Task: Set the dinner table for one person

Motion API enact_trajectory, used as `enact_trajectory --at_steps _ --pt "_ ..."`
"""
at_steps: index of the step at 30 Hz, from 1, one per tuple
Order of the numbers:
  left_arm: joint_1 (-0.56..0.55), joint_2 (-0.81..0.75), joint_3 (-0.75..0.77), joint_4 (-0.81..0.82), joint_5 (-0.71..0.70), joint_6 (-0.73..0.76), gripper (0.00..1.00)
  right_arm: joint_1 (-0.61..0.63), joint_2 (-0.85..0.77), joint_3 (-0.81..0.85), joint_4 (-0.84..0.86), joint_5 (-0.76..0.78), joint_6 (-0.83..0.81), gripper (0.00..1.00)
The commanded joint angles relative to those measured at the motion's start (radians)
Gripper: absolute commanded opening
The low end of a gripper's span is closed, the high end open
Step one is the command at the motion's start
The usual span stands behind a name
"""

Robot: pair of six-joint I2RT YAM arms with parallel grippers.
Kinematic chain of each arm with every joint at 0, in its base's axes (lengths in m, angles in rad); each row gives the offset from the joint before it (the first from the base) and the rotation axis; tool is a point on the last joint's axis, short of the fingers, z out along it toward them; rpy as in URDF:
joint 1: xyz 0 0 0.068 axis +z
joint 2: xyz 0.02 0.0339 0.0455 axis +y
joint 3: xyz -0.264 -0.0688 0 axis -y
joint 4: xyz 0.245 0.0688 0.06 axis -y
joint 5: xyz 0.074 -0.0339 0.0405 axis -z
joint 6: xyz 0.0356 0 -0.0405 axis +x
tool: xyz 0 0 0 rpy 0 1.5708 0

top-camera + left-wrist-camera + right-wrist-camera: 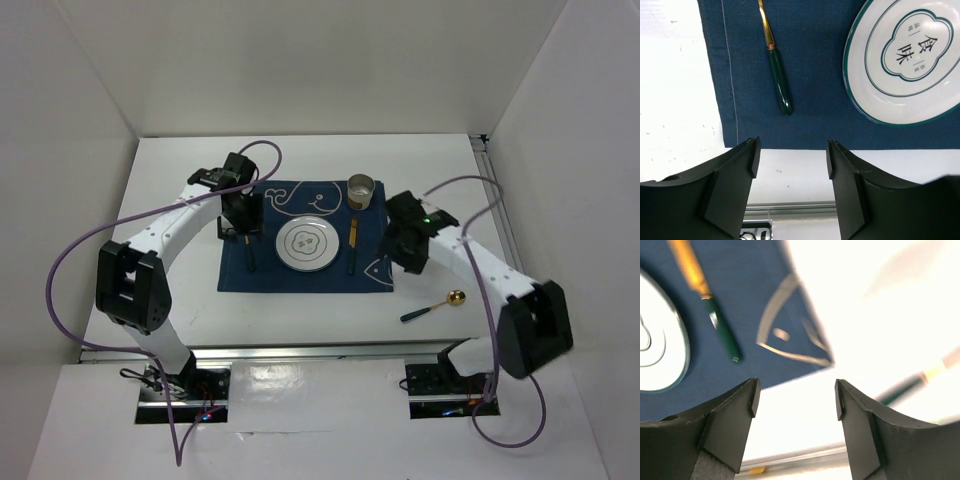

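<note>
The white bench (180, 180) spans the scene, carrying a navy placemat (262, 275) with a plate (307, 245) at its centre. The left pincer (792, 156) and right pincer (797, 396) both hang spread wide over the mat's left part and right edge, gripping nothing.

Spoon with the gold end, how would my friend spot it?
Find the large white rectangular tabletop, then the navy blue cloth placemat in its middle. The gold-bowled, dark green-handled spoon lies right of the mat's near right corner. It alone lies on bare table.
</note>
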Motion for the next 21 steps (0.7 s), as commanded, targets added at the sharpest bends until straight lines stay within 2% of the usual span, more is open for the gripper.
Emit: enact_trajectory --at_steps 1,6,11,18,21 --pt "0.003 -0.039 0.004 0.0 0.027 0.025 0.72 -0.048 -0.127 -0.112 -0.181 0.018 0.239 0.73" --pt "0.003 -0.028 -0.006 0.009 0.036 0.025 0.72 -0.099 -0.27 -0.266 -0.234 -0.035 0.416 0.73" --pt "0.003 -0.037 -0.015 0.009 0.036 0.025 0.72 -0.212 -0.311 -0.373 -0.163 -0.113 0.366 0.7" --pt "0.003 -0.037 -0.025 0.018 0.045 0.025 0.72 -0.232 -0.276 -0.406 -0.1 -0.146 0.365 0.7" --pt "0.003 -0.046 -0.025 0.018 0.045 0.025 0.72 -0.232 -0.261 -0.415 -0.059 -0.147 0.375 0.65"
